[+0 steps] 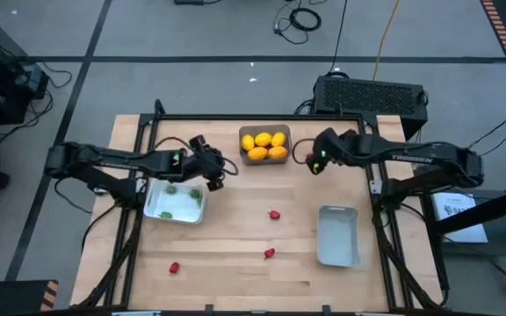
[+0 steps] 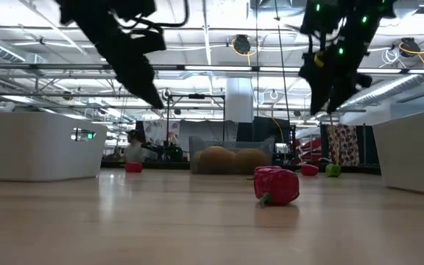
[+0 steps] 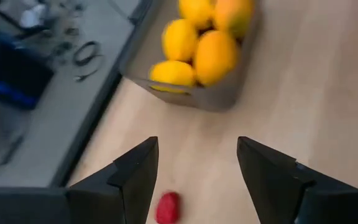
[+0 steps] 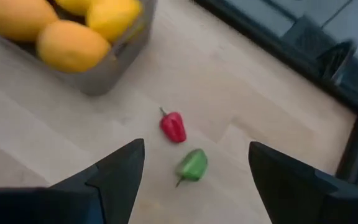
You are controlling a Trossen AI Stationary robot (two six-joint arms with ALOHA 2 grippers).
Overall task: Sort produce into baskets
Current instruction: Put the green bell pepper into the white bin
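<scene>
The right claw [image 4: 194, 180] is hovering spread and empty over a green pepper [image 4: 192, 165] and a red pepper [image 4: 173, 126] lying near each other at the desk's [image 1: 235, 263] one o'clock, just beside the dark grey basket [image 1: 264, 146] of lemons and oranges. The left claw [image 3: 194, 180] is hanging spread and empty at eleven o'clock, near the white basket [image 1: 175, 202] holding green pieces. Closing now would catch only air, well above both peppers; the green one's long axis is running roughly toward the claw, stem nearest it.
</scene>
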